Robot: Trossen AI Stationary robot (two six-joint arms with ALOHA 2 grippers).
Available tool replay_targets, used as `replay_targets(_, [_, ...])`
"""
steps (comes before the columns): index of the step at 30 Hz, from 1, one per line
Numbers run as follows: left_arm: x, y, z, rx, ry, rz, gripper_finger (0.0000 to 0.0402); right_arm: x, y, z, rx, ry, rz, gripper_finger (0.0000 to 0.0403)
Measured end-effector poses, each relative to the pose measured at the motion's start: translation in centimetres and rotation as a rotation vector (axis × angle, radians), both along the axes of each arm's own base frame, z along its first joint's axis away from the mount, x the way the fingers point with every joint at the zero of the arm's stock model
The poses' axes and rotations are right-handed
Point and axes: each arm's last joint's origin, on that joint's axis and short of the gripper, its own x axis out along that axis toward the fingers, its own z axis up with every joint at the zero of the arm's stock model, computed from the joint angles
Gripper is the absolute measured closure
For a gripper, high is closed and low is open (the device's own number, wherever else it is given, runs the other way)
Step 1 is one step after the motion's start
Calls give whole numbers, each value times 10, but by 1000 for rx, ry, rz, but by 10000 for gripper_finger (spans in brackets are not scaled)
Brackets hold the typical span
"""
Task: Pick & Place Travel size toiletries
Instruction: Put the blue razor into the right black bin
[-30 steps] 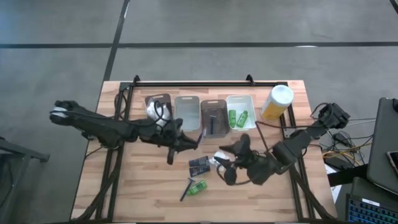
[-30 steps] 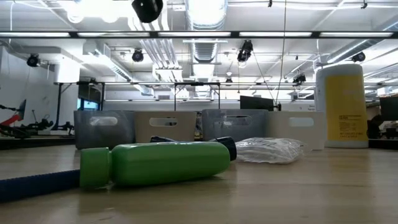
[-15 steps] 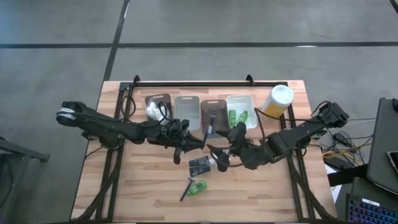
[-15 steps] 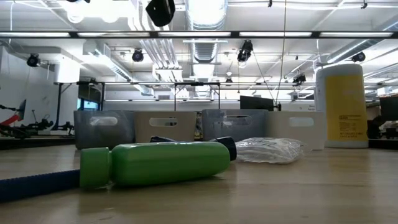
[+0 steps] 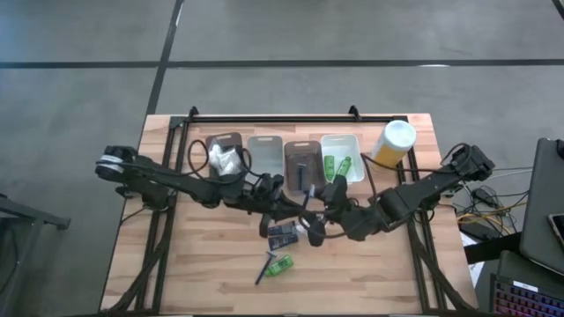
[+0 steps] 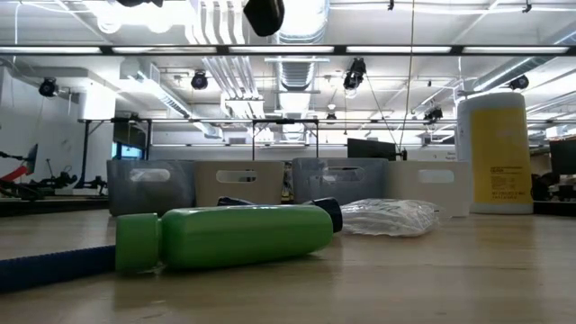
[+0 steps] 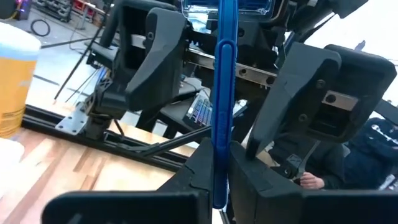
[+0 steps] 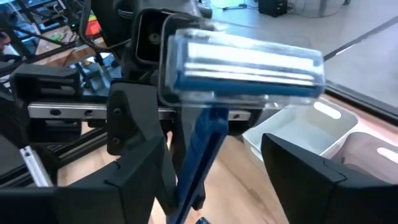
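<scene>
My left gripper [image 5: 284,208] [image 7: 217,186] is shut on a slim dark-blue razor [image 7: 222,93] above the table's middle. The razor's capped head [image 8: 242,65] shows large in the right wrist view. My right gripper [image 5: 315,217] [image 8: 214,149] faces the left one, open, its fingers standing on either side of the razor's handle. On the table lie small dark tubes [image 5: 282,233], a clear packet [image 5: 308,227] [image 6: 387,216], a green mini bottle [image 5: 280,266] [image 6: 225,238] and another razor [image 5: 264,267]. My left gripper pinches the razor's blue handle [image 7: 219,158] between its two fingers, at the handle's lower end. The rest of the handle sticks out past the fingertips, straight, toward the right gripper. The razor is lifted clear of the table.
Along the far side stand several bins: one with white bundles [image 5: 225,157], a clear one [image 5: 266,160], a brown one [image 5: 302,158] and a white one with green bottles [image 5: 339,165]. A tall yellow canister [image 5: 392,143] [image 6: 495,153] stands to their right.
My left gripper has moved toward the table's right, and my right gripper has moved left and toward the far edge, off the items on the table. The two now meet over the middle with the razor between them.
</scene>
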Motion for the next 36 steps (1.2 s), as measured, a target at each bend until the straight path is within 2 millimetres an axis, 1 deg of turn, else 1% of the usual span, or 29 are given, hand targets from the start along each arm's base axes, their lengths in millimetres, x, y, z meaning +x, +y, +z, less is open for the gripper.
replay_targets(3, [1, 0, -1, 13, 7, -8, 371, 0, 1, 1, 20, 3, 34, 161])
replay_targets(9, [-3, 1, -1, 64, 36, -1, 371, -7, 8, 5, 45, -9, 66, 196])
replay_targets(15, [-3, 5, 0, 79, 31, 10, 371, -10, 8, 8, 58, -22, 66, 227])
replay_targets(19, [-3, 6, 0, 82, 30, -21, 371, -9, 6, 8, 55, -22, 59, 253])
replay_targets(23, [-4, 6, 1, 93, 30, -24, 371, -9, 5, 8, 55, -23, 56, 286])
replay_targets(31, [-4, 8, 2, 119, 23, -30, 371, -8, 4, 8, 52, -21, 49, 364])
replay_targets(33, [-4, 8, 1, 124, 24, -30, 371, -7, 4, 7, 44, -17, 49, 375])
replay_targets(36, [-4, 8, 1, 124, 24, -29, 367, -7, 2, 7, 40, -15, 47, 378])
